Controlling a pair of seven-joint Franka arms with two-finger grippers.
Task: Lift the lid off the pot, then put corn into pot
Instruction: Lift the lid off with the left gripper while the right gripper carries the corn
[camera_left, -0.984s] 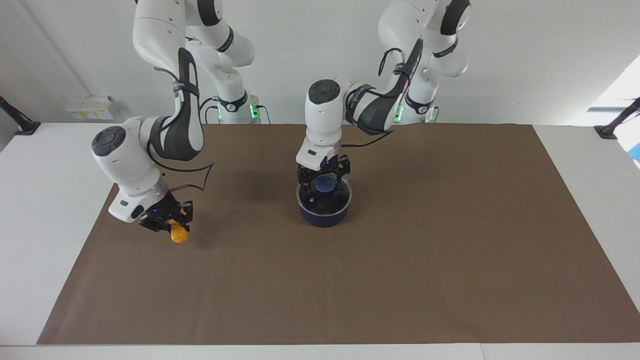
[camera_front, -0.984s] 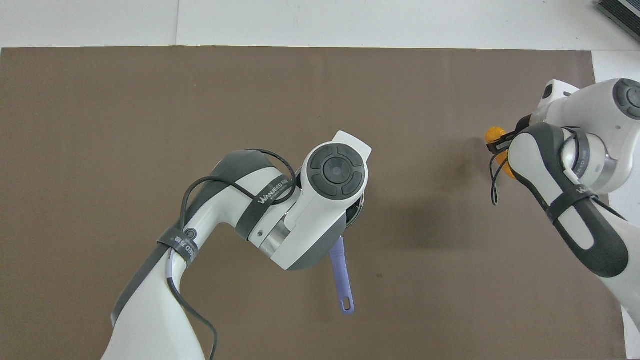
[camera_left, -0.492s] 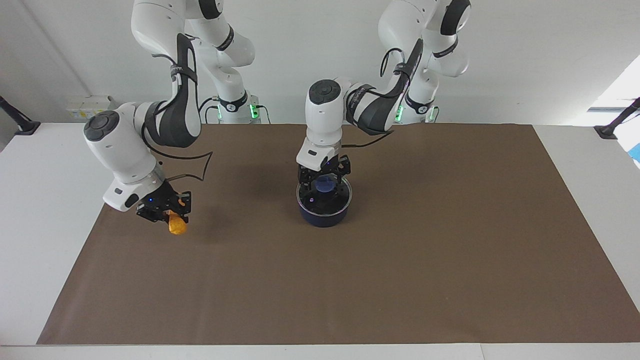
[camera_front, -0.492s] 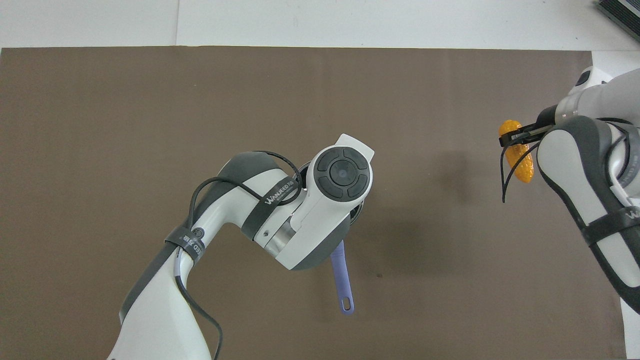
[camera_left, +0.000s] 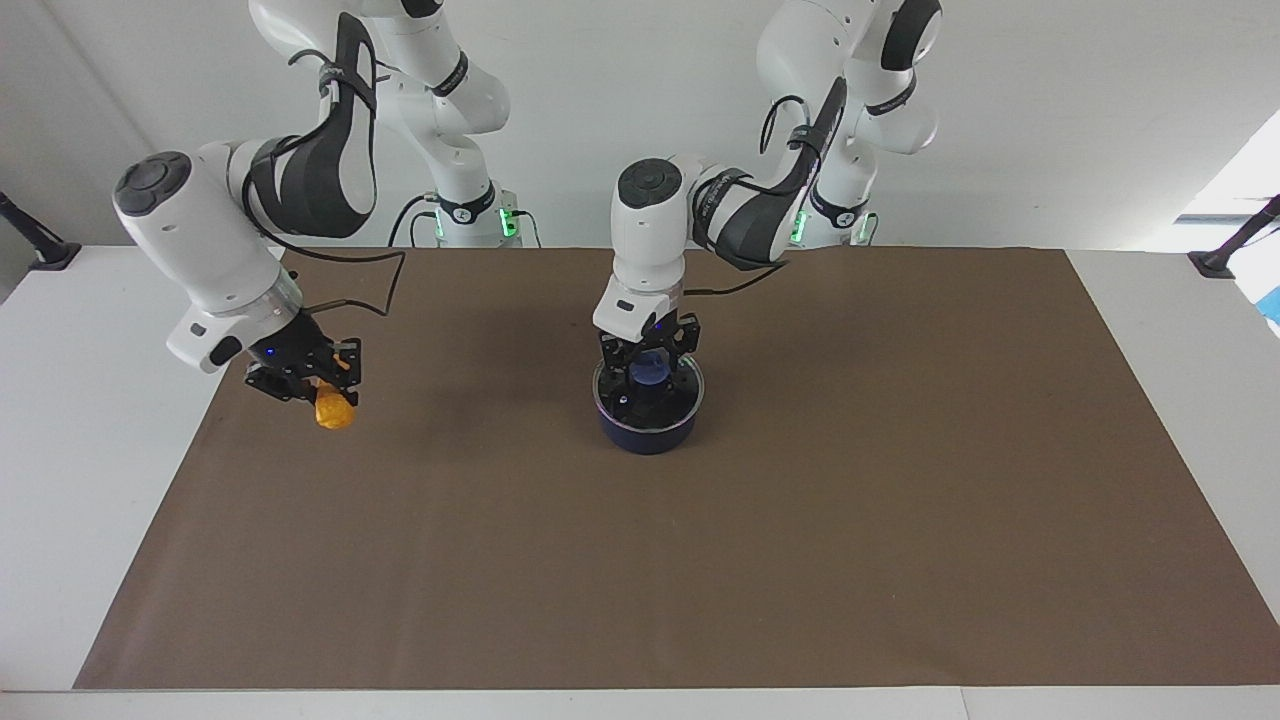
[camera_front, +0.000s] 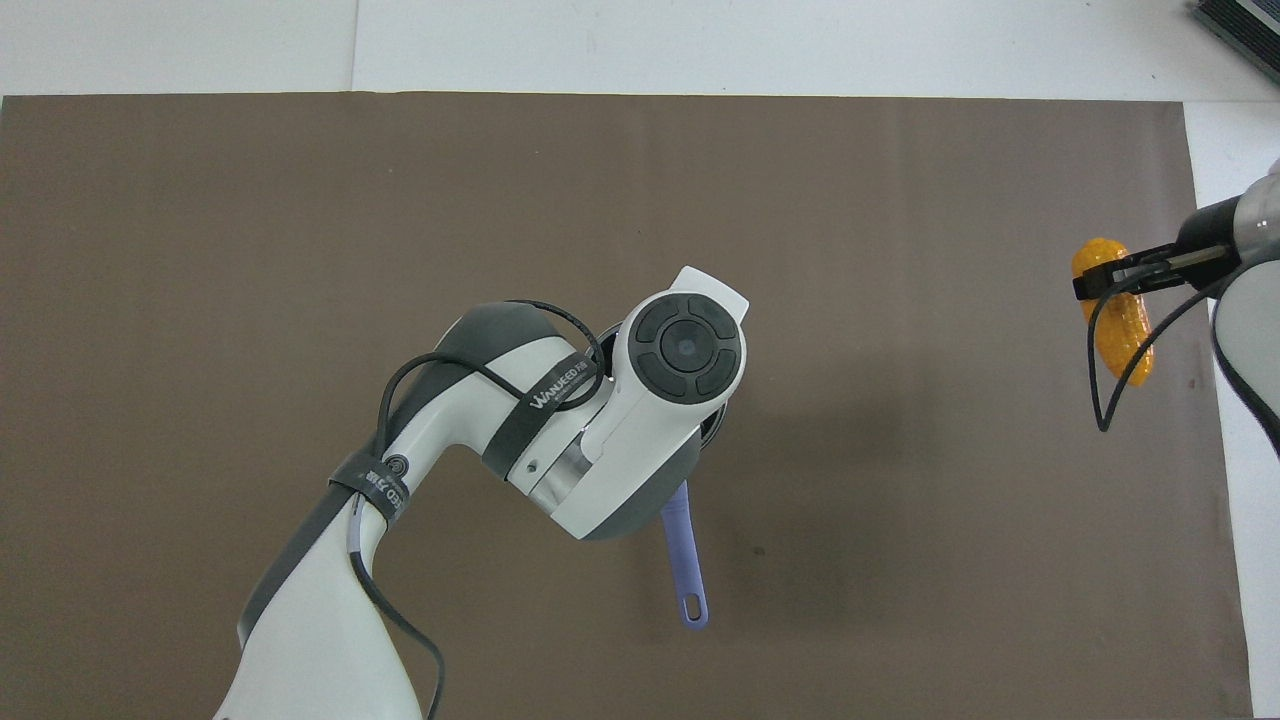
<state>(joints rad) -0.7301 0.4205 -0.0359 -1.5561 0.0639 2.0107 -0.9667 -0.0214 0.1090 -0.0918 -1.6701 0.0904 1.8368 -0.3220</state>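
Note:
The dark blue pot (camera_left: 648, 432) stands mid-table with the glass lid (camera_left: 690, 390) on it. Its blue handle (camera_front: 683, 560) points toward the robots. My left gripper (camera_left: 650, 372) is down on the lid, shut on the blue knob (camera_left: 650, 366). In the overhead view the left wrist hides the gripper, the lid and most of the pot. My right gripper (camera_left: 320, 388) is shut on the yellow-orange corn (camera_left: 333, 412) and holds it in the air over the mat's edge at the right arm's end. The corn (camera_front: 1125, 335) hangs below the right gripper (camera_front: 1105, 280) in the overhead view too.
A brown mat (camera_left: 800, 550) covers most of the white table (camera_left: 80, 450). A small white box (camera_left: 180, 215) lies at the table's edge near the right arm's base.
My right gripper has risen with the corn and drifted toward the right arm's end of the table. The left gripper has stayed at the lid's knob; the lid stays on the pot.

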